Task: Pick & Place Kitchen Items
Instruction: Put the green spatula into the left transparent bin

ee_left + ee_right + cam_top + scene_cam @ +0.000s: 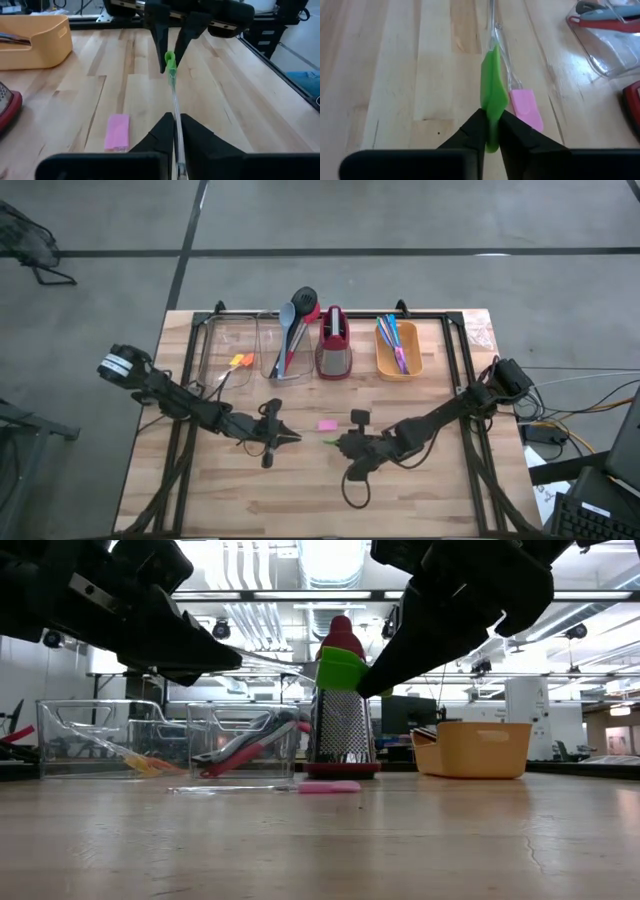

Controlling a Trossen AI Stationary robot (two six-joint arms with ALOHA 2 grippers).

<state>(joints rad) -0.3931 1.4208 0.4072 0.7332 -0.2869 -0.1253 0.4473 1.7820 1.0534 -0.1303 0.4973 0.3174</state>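
Note:
A spatula with a green head (345, 670) and a clear thin handle (176, 107) hangs above the table's middle, spanning between my two grippers. My left gripper (175, 121) is shut on the handle; it shows in the high view (291, 437) left of the centre. My right gripper (491, 120), (341, 444) is shut on the green head. Under them a pink spatula (526, 107), (327, 424) lies flat on the wood. My left gripper pinches the clear handle (177, 131) between its two fingers, coming nearly level from the table's left, fingers along the handle. The handle runs on past the fingertips to the green head, clear of the table. My right gripper pinches the green head's flat faces (492, 102) between its two fingers. It comes slanting down from the table's right. The head stands on edge and juts past the fingertips, lifted clear of the wood.
Along the far edge stand two clear bins (228, 352), one with long spoons (296, 320), a red-and-grey grater (334, 345) and an orange bin (398, 352) with thin cutlery. Bare wood lies toward the near edge.

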